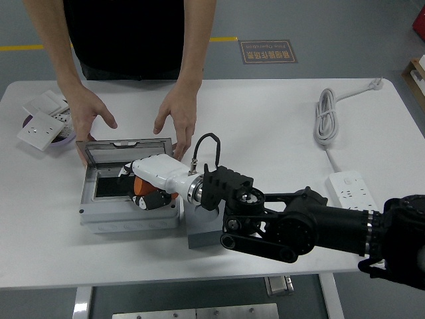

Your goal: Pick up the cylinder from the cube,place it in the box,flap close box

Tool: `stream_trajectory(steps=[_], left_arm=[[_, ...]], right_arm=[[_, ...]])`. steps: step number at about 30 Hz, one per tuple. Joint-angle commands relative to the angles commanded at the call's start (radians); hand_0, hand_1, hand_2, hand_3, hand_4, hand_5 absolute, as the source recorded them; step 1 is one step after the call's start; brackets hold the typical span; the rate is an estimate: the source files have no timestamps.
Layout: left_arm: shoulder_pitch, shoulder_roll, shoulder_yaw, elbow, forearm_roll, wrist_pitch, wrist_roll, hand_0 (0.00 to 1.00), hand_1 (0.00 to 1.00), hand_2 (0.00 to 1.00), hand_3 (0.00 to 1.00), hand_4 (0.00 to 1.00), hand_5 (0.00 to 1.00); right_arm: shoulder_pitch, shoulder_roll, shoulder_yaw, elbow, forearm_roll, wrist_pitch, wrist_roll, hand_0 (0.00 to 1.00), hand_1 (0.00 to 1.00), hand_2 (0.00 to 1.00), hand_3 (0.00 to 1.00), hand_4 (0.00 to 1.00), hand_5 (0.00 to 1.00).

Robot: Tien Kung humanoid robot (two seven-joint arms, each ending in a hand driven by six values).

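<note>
- Orange plastic is showing between the curled fingers of the right hand (pixel 147 188); this is the cylinder (pixel 140 187), and the white-shelled hand is letting go of it over the open box (pixel 126 199); the digits are opening round it, with much of the orange showing
- Grey and shallow, the box is sitting near the table's (pixel 265 113) front edge; its clear lid (pixel 123 147) is standing raised at the far side
- Just right of the box, the grey cube (pixel 202 229) is lying partly hidden beneath the black right arm (pixel 299 226)
- At the far side, a person is resting one hand (pixel 86 119) by the lid's left corner and the other hand (pixel 178 119) by its right corner
- Further right, a coiled white cable (pixel 325 119) and a power strip (pixel 352 193) are lying well apart from the box; white sockets (pixel 40 123) are sitting at the far left
</note>
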State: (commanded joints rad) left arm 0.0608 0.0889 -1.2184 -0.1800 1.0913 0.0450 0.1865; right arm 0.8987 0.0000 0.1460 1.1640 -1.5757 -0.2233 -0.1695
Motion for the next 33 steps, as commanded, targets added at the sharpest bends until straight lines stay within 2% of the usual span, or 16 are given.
stream_trajectory(steps=[10, 12, 21, 24, 27, 29, 33], left_arm=[[-0.002, -0.002, 0.002, 0.000, 0.005, -0.002, 0.001, 0.923, 0.852, 0.854, 0.951, 0.002, 0.002], [-0.001, -0.003, 0.002, 0.000, 0.005, -0.002, 0.001, 0.923, 0.852, 0.854, 0.951, 0.002, 0.002], [0.008, -0.011, 0.009, 0.000, -0.007, 0.001, -0.001, 0.923, 0.852, 0.854, 0.951, 0.002, 0.002], [0.009, -0.012, 0.011, 0.000, -0.008, 0.001, -0.001, 0.923, 0.852, 0.854, 0.951, 0.002, 0.002], [0.006, -0.012, 0.013, 0.000, -0.008, 0.001, -0.002, 0.923, 0.852, 0.854, 0.951, 0.002, 0.002], [0.004, -0.011, 0.014, 0.000, -0.005, 0.000, -0.002, 0.923, 0.852, 0.854, 0.951, 0.002, 0.002], [0.000, -0.011, 0.017, 0.000, -0.004, -0.001, -0.002, 0.923, 0.852, 0.854, 0.951, 0.002, 0.002]], right_arm=[[-0.004, 0.000, 0.030, 0.017, 0.014, -0.016, 0.018, 0.851, 0.741, 0.778, 0.800, 0.733, 0.199], [-0.006, 0.000, 0.046, 0.031, 0.030, -0.018, 0.023, 0.850, 0.741, 0.772, 0.800, 0.759, 0.221], [-0.011, 0.000, 0.184, 0.178, 0.191, -0.013, 0.061, 0.850, 0.735, 0.765, 0.792, 0.775, 0.237], [-0.001, -0.001, 0.219, 0.202, 0.217, -0.014, 0.071, 0.831, 0.725, 0.752, 0.772, 0.766, 0.241], [0.019, -0.003, 0.243, 0.175, 0.238, -0.017, 0.084, 0.831, 0.725, 0.752, 0.772, 0.766, 0.241], [0.036, -0.001, 0.245, 0.135, 0.264, -0.016, 0.096, 0.821, 0.710, 0.743, 0.735, 0.751, 0.240], [0.064, 0.000, 0.225, 0.053, 0.317, -0.008, 0.116, 0.821, 0.710, 0.743, 0.735, 0.751, 0.240]])
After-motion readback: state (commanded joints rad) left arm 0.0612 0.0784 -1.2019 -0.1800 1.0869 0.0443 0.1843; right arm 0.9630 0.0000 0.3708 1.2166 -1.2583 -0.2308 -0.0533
